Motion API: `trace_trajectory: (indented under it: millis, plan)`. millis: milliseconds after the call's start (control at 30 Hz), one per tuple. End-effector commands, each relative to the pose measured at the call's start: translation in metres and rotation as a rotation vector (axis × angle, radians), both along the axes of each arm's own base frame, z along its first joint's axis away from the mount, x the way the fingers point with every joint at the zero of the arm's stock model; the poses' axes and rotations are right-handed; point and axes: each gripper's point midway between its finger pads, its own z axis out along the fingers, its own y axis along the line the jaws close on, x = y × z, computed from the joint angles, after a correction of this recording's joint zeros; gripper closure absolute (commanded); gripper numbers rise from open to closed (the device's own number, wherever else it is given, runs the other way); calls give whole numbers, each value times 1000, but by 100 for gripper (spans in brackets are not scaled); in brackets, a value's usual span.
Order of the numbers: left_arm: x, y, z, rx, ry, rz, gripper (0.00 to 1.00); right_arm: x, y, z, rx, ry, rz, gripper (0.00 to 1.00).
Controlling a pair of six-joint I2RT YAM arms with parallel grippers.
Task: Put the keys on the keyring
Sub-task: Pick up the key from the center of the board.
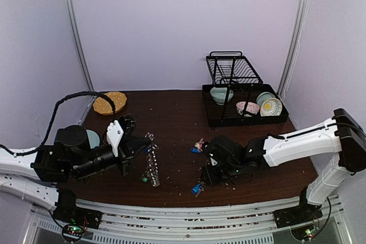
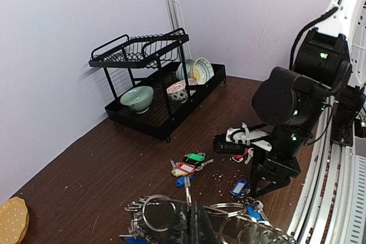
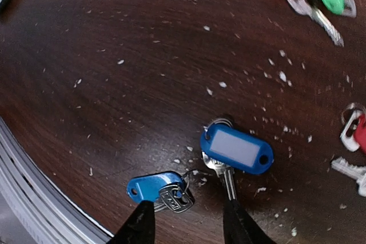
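Note:
The keyring (image 1: 152, 163), a chain of linked silver rings, hangs down to the table from my left gripper (image 1: 139, 143). In the left wrist view that gripper (image 2: 197, 221) is shut on one ring of the keyring (image 2: 153, 214). My right gripper (image 3: 189, 224) stands open, low over the table. One blue-tagged key (image 3: 236, 150) lies just ahead of its right finger, and another blue-tagged key (image 3: 155, 187) lies by its left finger. A pile of keys (image 2: 189, 164) with green, red and blue tags lies mid-table. A red-tagged key (image 3: 357, 131) lies to the right.
A black dish rack (image 1: 243, 92) holding bowls and plates stands at the back right. A yellow plate (image 1: 110, 102) lies at the back left. Pale crumbs speckle the dark wooden table (image 1: 171, 112). A metal rail (image 1: 189, 212) runs along the near edge.

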Motion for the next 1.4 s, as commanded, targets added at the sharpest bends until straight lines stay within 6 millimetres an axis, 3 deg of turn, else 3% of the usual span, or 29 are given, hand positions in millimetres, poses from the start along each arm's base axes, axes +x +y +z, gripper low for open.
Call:
trace_trajectory:
  millis: [0,200,433,600,733,800,867,967,1167,1267,1367]
  plan:
    - [5,1,21,-94,-9,32,100,0,2,-13,124,91,-219,57]
    - [5,-1,18,-79,-23,25,100,2,13,-18,99,99,-187,76]
    - [5,-2,17,-57,-40,22,100,-3,22,-30,95,143,-169,79]
    - [4,-3,16,-49,-44,15,100,-2,22,-31,69,143,-159,100]
    - [6,-3,14,-32,-51,24,100,-1,21,-22,59,118,-133,100]
    - [7,-3,13,-7,-70,29,100,5,26,-2,48,67,-54,100]
    - [7,-5,14,33,-106,18,100,14,32,35,25,-45,75,100]
    - [-5,-16,19,98,-200,-87,100,19,37,111,42,-269,298,100]
    - [-17,-31,19,181,-299,-201,100,-5,34,214,147,-612,665,100]
    - [-15,-36,16,226,-310,-202,100,-9,38,233,129,-713,759,100]
    - [-12,-40,17,245,-313,-191,100,-10,43,230,10,-761,864,100]
